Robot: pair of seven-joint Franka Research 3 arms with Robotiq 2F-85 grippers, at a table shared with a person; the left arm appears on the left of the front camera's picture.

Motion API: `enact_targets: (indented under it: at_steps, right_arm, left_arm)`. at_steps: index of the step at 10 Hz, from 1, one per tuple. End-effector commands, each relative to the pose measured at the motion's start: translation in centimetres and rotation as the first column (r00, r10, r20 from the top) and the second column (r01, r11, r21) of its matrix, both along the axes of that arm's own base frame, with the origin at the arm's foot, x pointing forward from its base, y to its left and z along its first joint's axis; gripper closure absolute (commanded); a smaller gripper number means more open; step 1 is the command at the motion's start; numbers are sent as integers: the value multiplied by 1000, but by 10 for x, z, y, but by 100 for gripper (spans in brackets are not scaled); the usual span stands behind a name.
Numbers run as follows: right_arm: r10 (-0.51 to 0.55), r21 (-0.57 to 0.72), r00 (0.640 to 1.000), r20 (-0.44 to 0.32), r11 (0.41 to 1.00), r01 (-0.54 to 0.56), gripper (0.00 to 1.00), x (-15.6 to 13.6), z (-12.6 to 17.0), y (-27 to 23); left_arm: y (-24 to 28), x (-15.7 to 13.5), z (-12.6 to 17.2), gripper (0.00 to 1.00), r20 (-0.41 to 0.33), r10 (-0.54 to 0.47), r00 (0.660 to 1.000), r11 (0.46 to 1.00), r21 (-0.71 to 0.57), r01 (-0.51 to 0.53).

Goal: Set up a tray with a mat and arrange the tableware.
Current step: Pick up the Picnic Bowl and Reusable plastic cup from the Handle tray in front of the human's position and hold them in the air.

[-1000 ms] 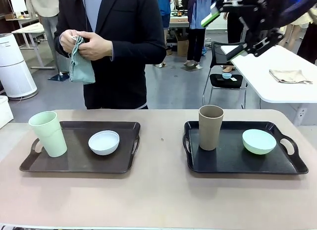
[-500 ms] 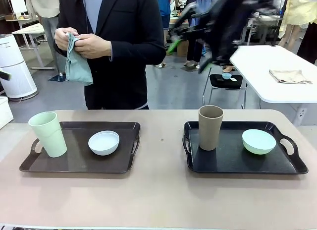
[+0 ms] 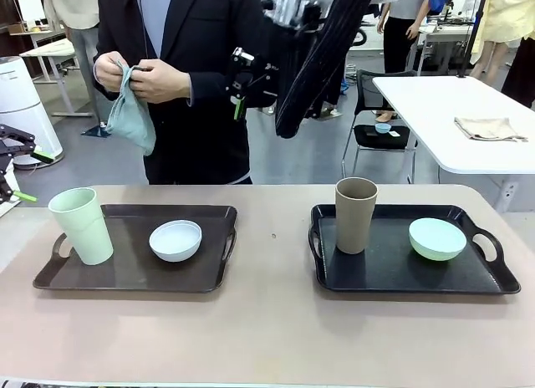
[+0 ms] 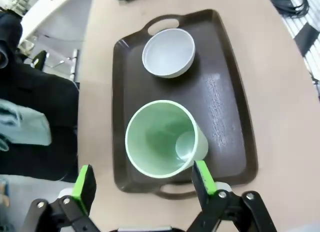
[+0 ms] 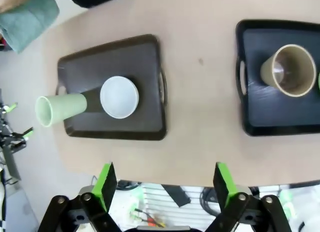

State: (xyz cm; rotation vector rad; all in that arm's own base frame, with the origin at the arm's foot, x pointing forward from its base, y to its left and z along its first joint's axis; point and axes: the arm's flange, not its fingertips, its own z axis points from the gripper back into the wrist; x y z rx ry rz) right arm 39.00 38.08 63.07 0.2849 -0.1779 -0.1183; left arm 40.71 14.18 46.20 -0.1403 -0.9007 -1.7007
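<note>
Arms just swung toward green cup (image 3: 81,225): left gripper (image 4: 144,179) close above it, right gripper (image 5: 162,179) far higher; both spread, empty; cup lift likely next

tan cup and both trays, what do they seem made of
Tan cup: matte, even surface with no shine, likely moulded plastic or fibre composite. Left tray: dark brown, probably plastic, a soft sheen streak in the left wrist view. Right tray: black, probably plastic, faint glare on its rim.
</note>
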Motion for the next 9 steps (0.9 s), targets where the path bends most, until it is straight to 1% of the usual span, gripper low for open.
enact_targets:
  at_steps: [1,2,3,4,5,6,7,8,9]
  right_arm:
    - [15,47,1000,10,999,-15,0,-9,4,-17]
    - [0,0,1000,0,1000,0,0,0,0,0]
    - [-75,-33,997,-35,997,74,0,16,-12,19]
    - [-86,-58,996,-22,995,84,0,27,-23,49]
    - [-86,-105,996,-21,991,84,0,35,-35,83]
    - [-78,-142,997,-20,987,75,0,34,-44,109]
    - [-81,-150,997,-15,986,78,0,35,-47,126]
    - [-70,-129,998,2,989,69,0,34,-53,138]
    - [-60,-120,998,-17,991,57,0,19,-68,96]
  left_arm:
    - [-5,3,19,0,66,-22,998,999,40,19]
    - [0,0,0,0,0,0,1000,1000,0,0]
    - [13,5,3,0,-113,-9,994,999,-34,6]
    - [24,10,0,0,-212,-29,977,996,-87,11]
    - [31,20,-9,0,-314,-38,949,994,-110,3]
    - [40,22,-15,0,-348,-64,935,984,-177,1]
    - [45,24,-16,0,-358,-69,931,979,-206,-6]
    - [44,27,-23,0,-340,-52,939,974,-227,-28]
    - [33,12,-29,0,-325,-74,943,984,-175,17]
